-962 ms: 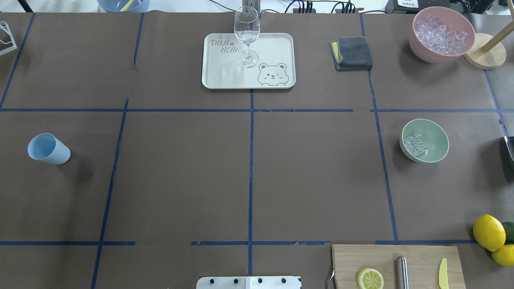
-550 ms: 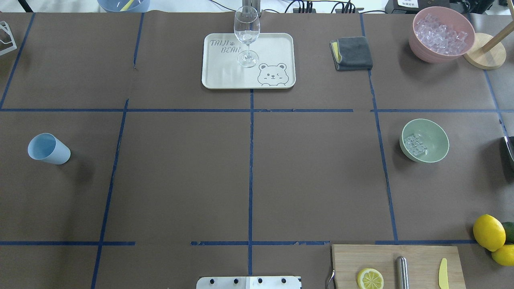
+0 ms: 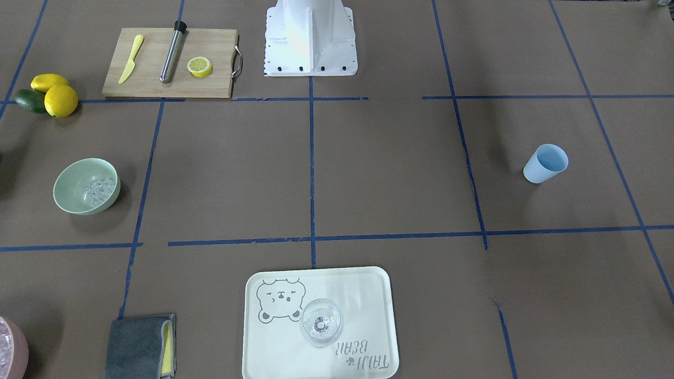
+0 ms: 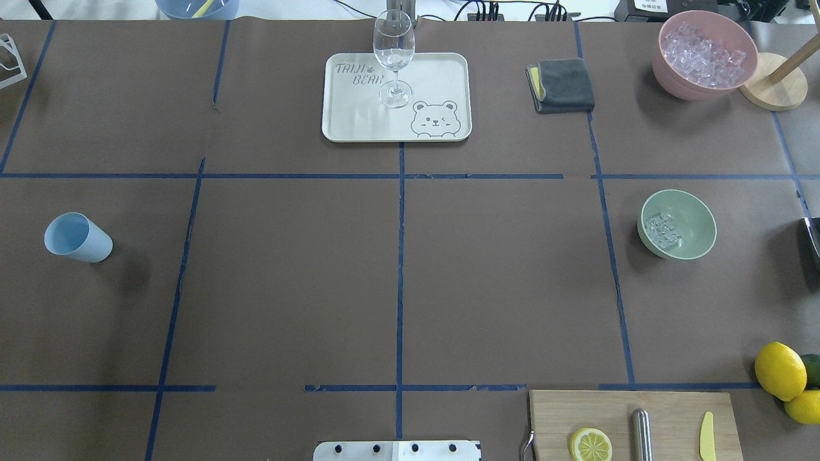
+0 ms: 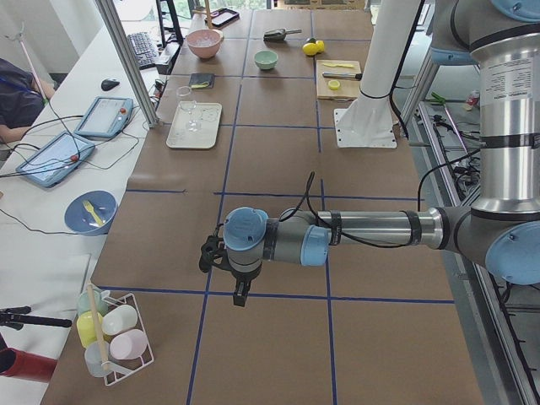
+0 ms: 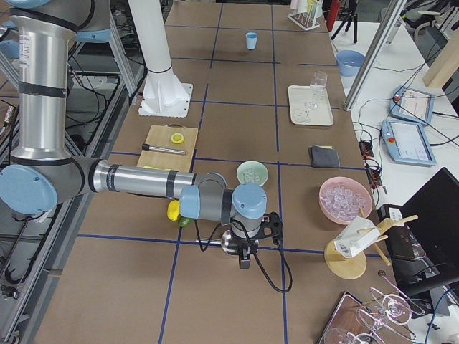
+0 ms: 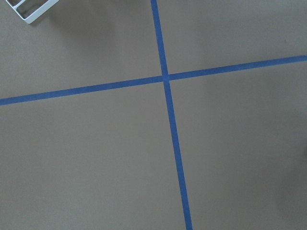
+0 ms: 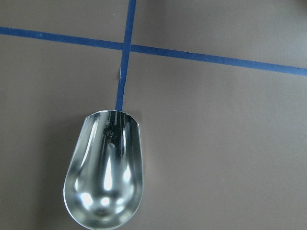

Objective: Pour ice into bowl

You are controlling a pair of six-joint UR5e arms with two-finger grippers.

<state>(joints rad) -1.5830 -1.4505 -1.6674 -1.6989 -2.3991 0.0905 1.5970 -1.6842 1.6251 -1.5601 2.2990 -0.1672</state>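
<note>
The mint-green bowl [image 4: 688,214] stands on the table's right side, with a small heap of clear ice [image 4: 663,230] inside; it also shows in the front view [image 3: 73,181]. My right gripper [image 6: 244,256] shows in the exterior right view, near the bowl, and I cannot tell whether it is open or shut. An empty metal scoop [image 8: 105,172] shows below it in the right wrist view. My left gripper [image 5: 240,291] hangs over bare table far from the bowl. I cannot tell its state.
A pink bowl [image 4: 669,70] full of ice stands at the back right beside a wooden stand [image 4: 772,89]. There are a grey cloth [image 4: 560,84], a tray [image 4: 435,77] with a wine glass [image 4: 393,51], a blue cup [image 4: 77,237], a cutting board [image 4: 672,410] and lemons [image 4: 781,371].
</note>
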